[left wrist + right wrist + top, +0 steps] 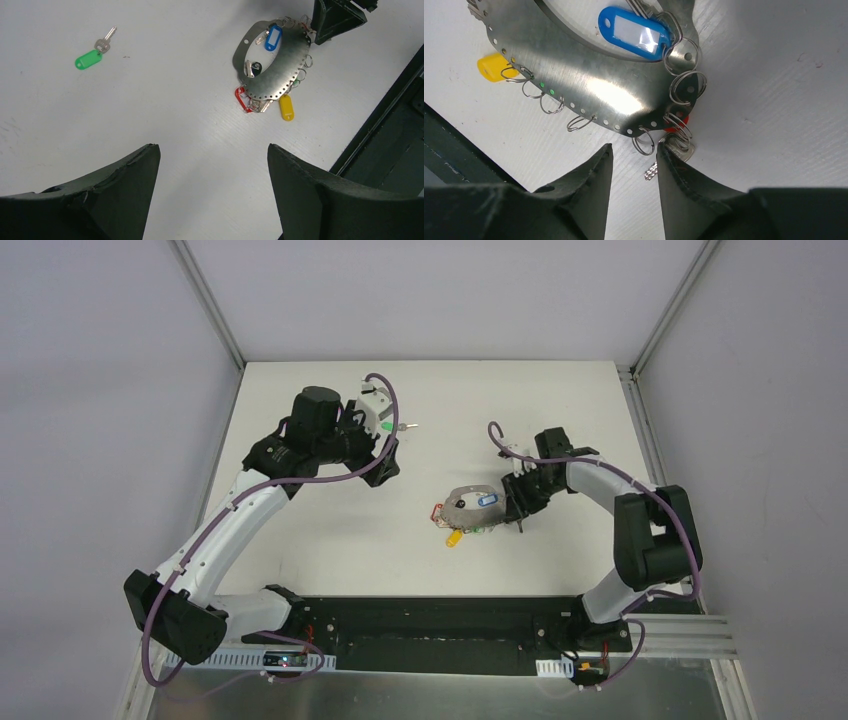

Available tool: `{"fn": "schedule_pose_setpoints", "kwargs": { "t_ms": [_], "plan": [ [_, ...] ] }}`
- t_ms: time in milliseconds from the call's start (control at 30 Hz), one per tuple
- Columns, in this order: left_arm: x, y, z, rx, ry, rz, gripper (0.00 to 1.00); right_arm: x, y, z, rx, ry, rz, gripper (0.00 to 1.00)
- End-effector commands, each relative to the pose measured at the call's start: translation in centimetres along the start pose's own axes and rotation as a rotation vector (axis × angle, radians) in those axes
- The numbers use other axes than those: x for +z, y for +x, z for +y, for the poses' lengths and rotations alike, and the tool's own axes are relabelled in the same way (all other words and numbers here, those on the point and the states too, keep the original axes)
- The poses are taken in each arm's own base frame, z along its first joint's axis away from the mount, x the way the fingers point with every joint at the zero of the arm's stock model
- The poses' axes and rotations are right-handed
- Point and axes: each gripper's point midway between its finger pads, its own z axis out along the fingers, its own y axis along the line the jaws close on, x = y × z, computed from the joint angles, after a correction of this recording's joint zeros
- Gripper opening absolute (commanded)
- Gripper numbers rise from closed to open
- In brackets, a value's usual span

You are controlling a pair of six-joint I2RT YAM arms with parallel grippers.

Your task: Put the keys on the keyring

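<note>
The keyring is a flat, perforated steel plate bent into an open loop. It lies near the middle of the worktop, with small split rings threaded through the holes along its edge. It looks rigid, thin and slick. I judge it would slide on the smooth worktop if pushed, so it is best pinched across the plate edge, clear of the dangling rings.

A blue-tagged key, a yellow tag and a red tag are already hanging from it. One green-tagged key lies loose toward the back of the worktop, well apart from the keyring. It should be light and lie flat. The plastic tag offers the thicker, less slippery hold, and taking it there would leave the key's own ring free for threading.

The right arm bends out to the right and reaches back left, so its end effector points down at the keyring's right edge. The jaws stand a narrow gap apart with bare worktop showing between them and grip nothing. One split ring hangs just beyond the tips, and a small serrated metal piece, perhaps a key tip, lies between them.

The left arm is folded with its elbow out to the left at the near side. The left end effector is wide open and empty, hanging above the worktop with the green-tagged key just beyond it.
</note>
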Motion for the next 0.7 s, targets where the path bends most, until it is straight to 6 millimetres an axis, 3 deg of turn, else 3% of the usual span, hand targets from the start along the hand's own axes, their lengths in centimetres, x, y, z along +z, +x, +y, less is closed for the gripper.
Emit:
{"fn": "schedule_pose_setpoints", "kwargs": {
  "t_ms": [0,300,667],
  "plan": [
    [-0.27,-0.39,0.12,0.006,0.0,-0.022,0.8,0.52,0.19,0.16,0.002,-0.003,0.019,0.39],
    [-0.16,-0.21,-0.08,-0.003,0.011,-0.02,0.8,0.72,0.5,0.02,0.0,0.006,0.033,0.35],
    [-0.24,-0.2,-0.09,-0.003,0.009,-0.021,0.8,0.52,-0.03,-0.17,0.005,0.016,0.027,0.16]
  ]
}}
